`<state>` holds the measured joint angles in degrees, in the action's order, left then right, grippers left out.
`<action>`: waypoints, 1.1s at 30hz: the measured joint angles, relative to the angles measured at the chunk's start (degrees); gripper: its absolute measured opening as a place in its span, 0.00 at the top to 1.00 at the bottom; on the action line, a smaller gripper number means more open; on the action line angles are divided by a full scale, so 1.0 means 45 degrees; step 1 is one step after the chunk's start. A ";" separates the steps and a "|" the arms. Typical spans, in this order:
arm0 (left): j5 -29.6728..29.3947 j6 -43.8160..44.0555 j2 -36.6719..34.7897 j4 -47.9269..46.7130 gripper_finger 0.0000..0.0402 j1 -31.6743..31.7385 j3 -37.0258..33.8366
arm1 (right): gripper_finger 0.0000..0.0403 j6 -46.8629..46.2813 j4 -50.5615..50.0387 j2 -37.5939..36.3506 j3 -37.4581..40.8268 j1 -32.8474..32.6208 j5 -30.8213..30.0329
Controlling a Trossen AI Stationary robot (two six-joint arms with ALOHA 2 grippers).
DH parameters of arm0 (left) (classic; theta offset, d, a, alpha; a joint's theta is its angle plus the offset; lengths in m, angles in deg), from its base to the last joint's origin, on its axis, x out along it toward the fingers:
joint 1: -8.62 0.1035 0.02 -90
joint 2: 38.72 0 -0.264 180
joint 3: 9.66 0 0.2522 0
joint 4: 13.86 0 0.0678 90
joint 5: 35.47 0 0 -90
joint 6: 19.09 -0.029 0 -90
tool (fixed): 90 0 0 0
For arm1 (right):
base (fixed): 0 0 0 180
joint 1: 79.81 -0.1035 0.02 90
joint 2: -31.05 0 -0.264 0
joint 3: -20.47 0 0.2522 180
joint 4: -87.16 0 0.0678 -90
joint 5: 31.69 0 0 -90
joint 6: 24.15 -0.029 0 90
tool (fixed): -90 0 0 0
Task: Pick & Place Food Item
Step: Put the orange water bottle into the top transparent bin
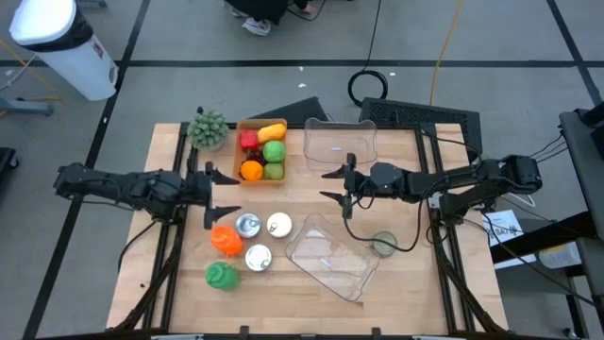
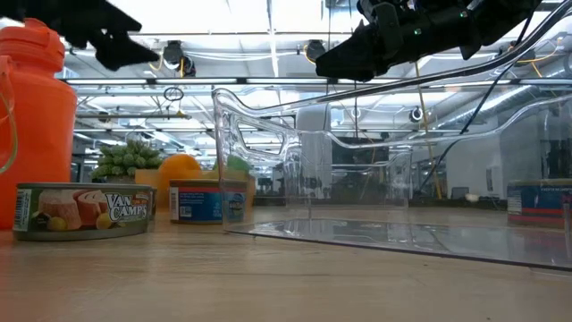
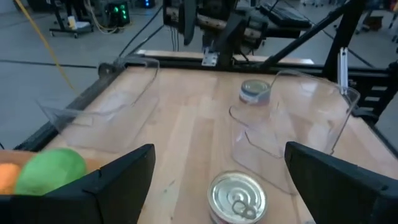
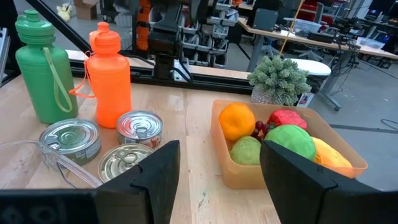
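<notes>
A plastic tray (image 1: pixel 238 151) at the far middle holds an orange (image 1: pixel 251 170), green apples (image 1: pixel 274 150), a red piece and a yellow piece. My left gripper (image 1: pixel 226 194) hovers open just near of the tray, above the cans (image 1: pixel 248 225); in its wrist view one can (image 3: pixel 237 196) lies below the open fingers (image 3: pixel 219 149). My right gripper (image 1: pixel 330 186) hangs open right of the tray, between two clear containers, with nothing between its fingers (image 4: pixel 221 146). It faces the fruit tray (image 4: pixel 261 177).
One clear container (image 1: pixel 338 142) stands at the far side, another (image 1: pixel 330 255) lies tilted at the near right with a can (image 1: pixel 383 244) by it. An orange bottle (image 1: pixel 225 239), a green bottle (image 1: pixel 222 276), more cans (image 1: pixel 258 257) and a small plant (image 1: pixel 208 127) stand on the left half.
</notes>
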<state>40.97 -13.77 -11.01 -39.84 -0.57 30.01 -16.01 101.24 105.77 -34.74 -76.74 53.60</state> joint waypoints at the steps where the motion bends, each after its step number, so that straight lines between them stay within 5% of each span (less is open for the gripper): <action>1: 0.0000 0.0095 -0.0049 0.0286 0.08 0.0009 -0.0277 | 0.48 0.0001 0.0000 0.0000 0.0000 0.0003 0.0000; 20: -0.0010 -0.0376 -0.4093 -0.0624 0.07 0.1413 -0.1244 | 0.48 -0.0063 0.0034 0.0000 0.0000 0.0002 0.0000; 33: -0.0010 -0.0365 -0.4277 -0.0013 0.05 0.1467 -0.2075 | 0.48 -0.0374 -0.0083 0.0000 0.0000 0.0399 0.0039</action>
<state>40.92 -15.41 -30.25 -39.90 6.03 20.67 -17.69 100.87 105.77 -34.74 -74.94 53.77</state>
